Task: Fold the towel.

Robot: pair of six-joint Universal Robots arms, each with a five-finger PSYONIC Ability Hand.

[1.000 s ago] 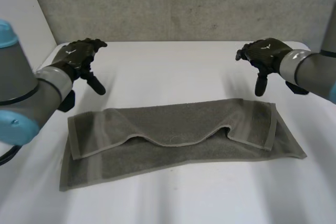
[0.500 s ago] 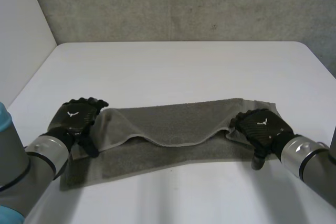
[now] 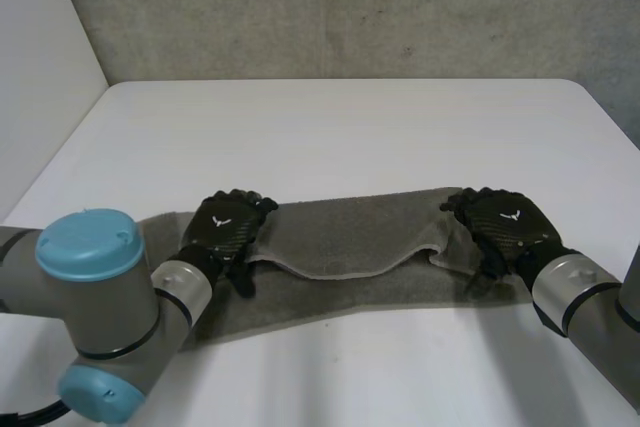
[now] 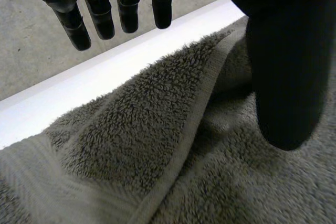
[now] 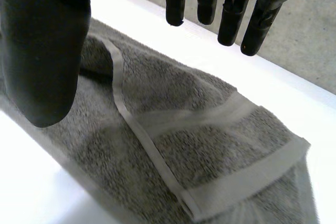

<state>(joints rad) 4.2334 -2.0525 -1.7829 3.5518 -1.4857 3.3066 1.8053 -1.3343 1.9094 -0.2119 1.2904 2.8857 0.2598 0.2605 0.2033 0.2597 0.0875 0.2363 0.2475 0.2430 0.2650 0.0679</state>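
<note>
At the table's [image 3: 330, 127] six o'clock side lies your half-folded towel [image 3: 350, 242]. Your left hand [image 3: 225, 227] is over its nine o'clock end, right hand [image 3: 505, 227] over three, fingers spread, gripping nothing, likely poised to pinch both ends.

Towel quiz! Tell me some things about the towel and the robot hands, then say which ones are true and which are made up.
1. The towel is grey and lies on a white table. True.
2. The left robot hand is lifted far away from the towel. False: it is down at the towel's left part.
3. The right robot hand is open, with straight fingers, at the towel's right end. True.
4. The towel is rolled into a ball. False: it lies long and flat, with one layer folded over another.
</note>
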